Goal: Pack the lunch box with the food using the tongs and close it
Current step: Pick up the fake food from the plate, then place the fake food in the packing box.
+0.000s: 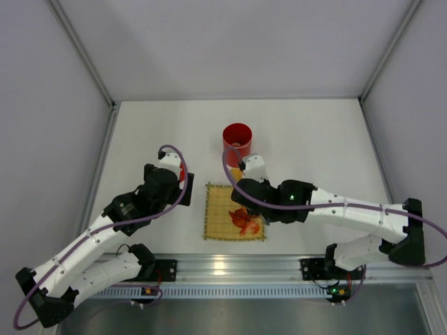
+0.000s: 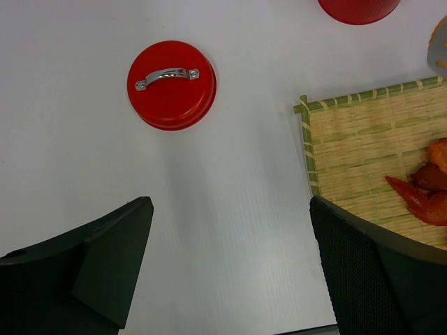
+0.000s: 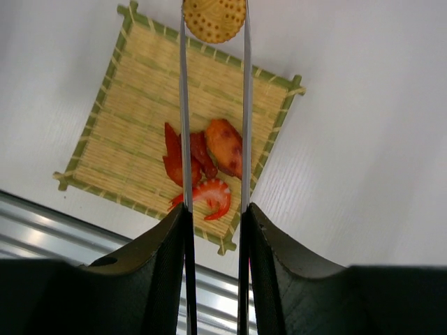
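The red lunch box (image 1: pixel 237 139) stands open behind the bamboo mat (image 1: pixel 218 209). My right gripper (image 3: pixel 213 209) is shut on the silver tongs (image 3: pixel 184 105). The tongs' tips pinch an orange round slice (image 3: pixel 214 17) in the air above the mat's (image 3: pixel 133 132) far edge, short of the box. In the top view the right gripper (image 1: pixel 246 187) hovers over the mat's back right part. Red and orange food pieces (image 3: pixel 209 164) lie on the mat. The red lid (image 2: pixel 171 85) with its silver tab lies flat on the table. My left gripper (image 2: pixel 230 202) hangs open near it, holding nothing.
The mat's left edge (image 2: pixel 311 150) lies just right of my left gripper. The lunch box's rim (image 2: pixel 358 8) shows at the top of the left wrist view. A metal rail (image 1: pixel 230 269) runs along the near table edge. Grey walls (image 1: pixel 49 105) enclose the table.
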Controlling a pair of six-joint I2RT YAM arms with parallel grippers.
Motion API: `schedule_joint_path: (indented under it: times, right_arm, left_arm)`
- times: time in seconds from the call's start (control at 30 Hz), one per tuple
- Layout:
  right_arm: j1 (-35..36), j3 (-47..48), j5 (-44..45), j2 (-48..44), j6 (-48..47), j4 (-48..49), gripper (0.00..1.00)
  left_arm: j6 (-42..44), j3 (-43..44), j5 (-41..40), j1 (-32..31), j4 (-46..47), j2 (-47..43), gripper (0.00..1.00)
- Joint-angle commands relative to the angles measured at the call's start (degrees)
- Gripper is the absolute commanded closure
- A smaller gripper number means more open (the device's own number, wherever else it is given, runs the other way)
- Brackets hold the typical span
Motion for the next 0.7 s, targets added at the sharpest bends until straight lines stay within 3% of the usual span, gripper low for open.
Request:
schedule_joint_path:
  times: [0.0,0.4,0.67]
  right_arm:
    - [-2.90,7.77,4.35,-2.18,-4.02,-2.44,0.67]
    - [-18.46,21.58,-1.27,2.65,-17.03,1.60,0.66]
    - [-22.16,24.67,-4.96,9.06,-20.03,4.85,0.65]
  left_arm:
    - [0.08,-0.26,-0.05,-0.09,1.72,-0.95,0.01]
    - [-0.01,-0.26,-0.05,-0.09,1.64,-0.86,0.01]
    - [0.08,-0.26,-0.22,-0.09,1.64,-0.69,0.01]
